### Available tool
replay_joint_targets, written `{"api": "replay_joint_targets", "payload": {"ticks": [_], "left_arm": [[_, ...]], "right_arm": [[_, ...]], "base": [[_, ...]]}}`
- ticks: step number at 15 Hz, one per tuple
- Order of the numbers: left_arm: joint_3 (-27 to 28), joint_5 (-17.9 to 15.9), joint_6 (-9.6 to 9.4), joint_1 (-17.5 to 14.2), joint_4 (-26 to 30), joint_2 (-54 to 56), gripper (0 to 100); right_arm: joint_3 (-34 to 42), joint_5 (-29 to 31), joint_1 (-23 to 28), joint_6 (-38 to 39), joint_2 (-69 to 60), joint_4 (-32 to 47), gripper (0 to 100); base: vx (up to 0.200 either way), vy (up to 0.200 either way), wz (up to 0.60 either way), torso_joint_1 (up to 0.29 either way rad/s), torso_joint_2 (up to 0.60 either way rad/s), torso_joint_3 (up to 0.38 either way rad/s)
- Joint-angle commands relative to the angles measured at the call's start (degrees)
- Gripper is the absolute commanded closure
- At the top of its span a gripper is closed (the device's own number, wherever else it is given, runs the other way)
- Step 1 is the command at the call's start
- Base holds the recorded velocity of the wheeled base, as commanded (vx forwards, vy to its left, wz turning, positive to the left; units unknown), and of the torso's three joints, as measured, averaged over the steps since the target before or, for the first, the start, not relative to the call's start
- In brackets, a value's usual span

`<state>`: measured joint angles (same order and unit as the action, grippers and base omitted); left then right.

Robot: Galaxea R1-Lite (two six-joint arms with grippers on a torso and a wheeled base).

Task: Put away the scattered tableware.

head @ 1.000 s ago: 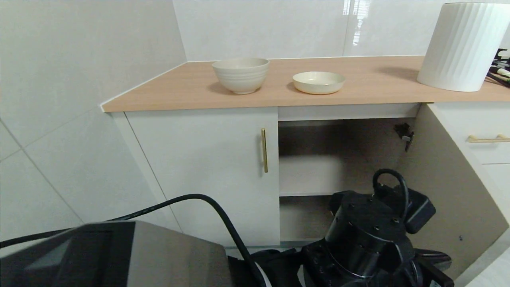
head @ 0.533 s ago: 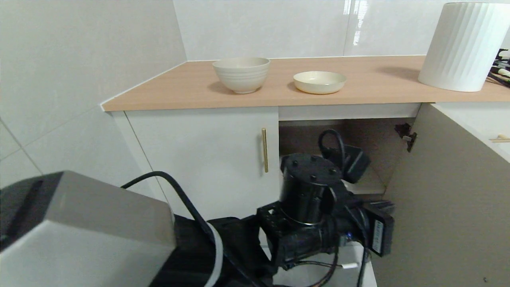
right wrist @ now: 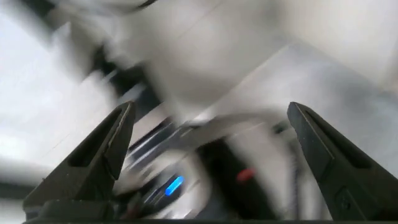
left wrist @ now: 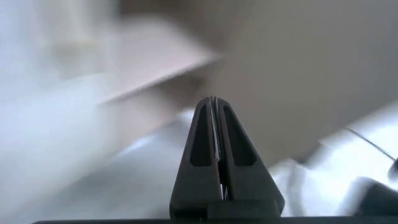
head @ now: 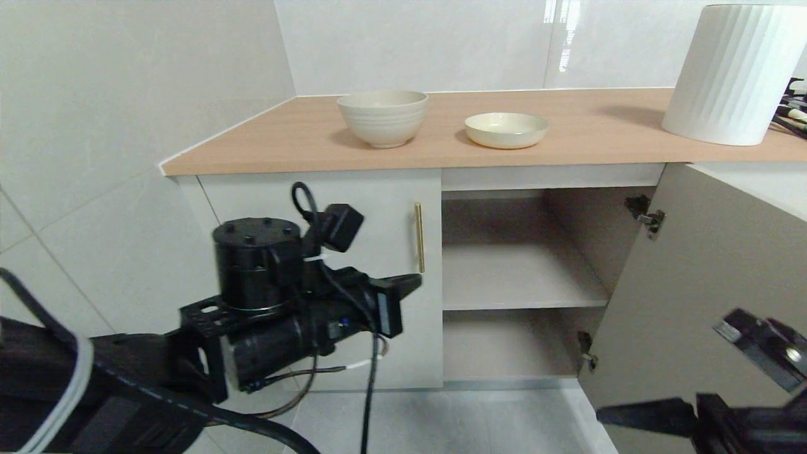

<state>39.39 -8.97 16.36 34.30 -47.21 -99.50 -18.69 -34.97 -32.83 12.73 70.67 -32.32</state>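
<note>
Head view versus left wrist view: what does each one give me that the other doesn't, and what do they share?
Head view: the deep bowl and the shallow dish on the countertop, plus the shelf behind the open door. Left wrist view: the left gripper close up, jaws pressed shut with nothing between them. Shared: that gripper itself. The wrist view's background is too blurred to match.

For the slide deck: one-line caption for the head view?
Deep bowl and shallow dish on the counter above the open cabinet; left gripper shut in front of the closed door.
</note>
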Motion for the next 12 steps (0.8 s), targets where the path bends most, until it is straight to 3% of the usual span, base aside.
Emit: {"api": "replay_joint_targets", "payload": {"ticks": [1,4,5,7,8,9,12], "left_arm": [[-8.0,-0.1,-2.56,-9.3,0.1,7.9,100],[-10.7,0.0,-3.79,-11.2,0.4,11.9,100],[-10.6,0.1,-5.90,-11.4,3.4,14.7,100],[-8.3,0.4,-6.25,-13.6,10.4,16.0,100],[-7.8,0.7,-6.16,-14.5,11.7,17.1,0],[-7.9,-0.3,-5.81,-16.1,11.9,17.7,0],[-8.6,-3.3,-6.25,-16.6,10.7,17.5,0]], "right_arm": [[-12.4,1.8,5.7,-4.0,16.4,0.4,0],[-20.6,11.2,5.7,-5.7,22.1,2.2,0],[-26.0,21.0,5.6,-5.3,23.1,4.9,0],[-30.4,31.2,5.7,-4.7,21.1,10.4,0],[-30.2,31.2,5.6,-4.7,18.1,13.5,0],[-30.0,31.4,5.5,-4.7,15.6,16.8,0],[-30.9,31.5,5.6,-1.9,9.6,23.8,0]], "base": [[0.000,0.000,0.00,0.000,0.00,0.000],[0.000,0.000,0.00,0.000,0.00,0.000],[0.000,0.000,0.00,0.000,0.00,0.000],[0.000,0.000,0.00,0.000,0.00,0.000],[0.000,0.000,0.00,0.000,0.00,0.000],[0.000,0.000,0.00,0.000,0.00,0.000],[0.000,0.000,0.00,0.000,0.00,0.000]]}}
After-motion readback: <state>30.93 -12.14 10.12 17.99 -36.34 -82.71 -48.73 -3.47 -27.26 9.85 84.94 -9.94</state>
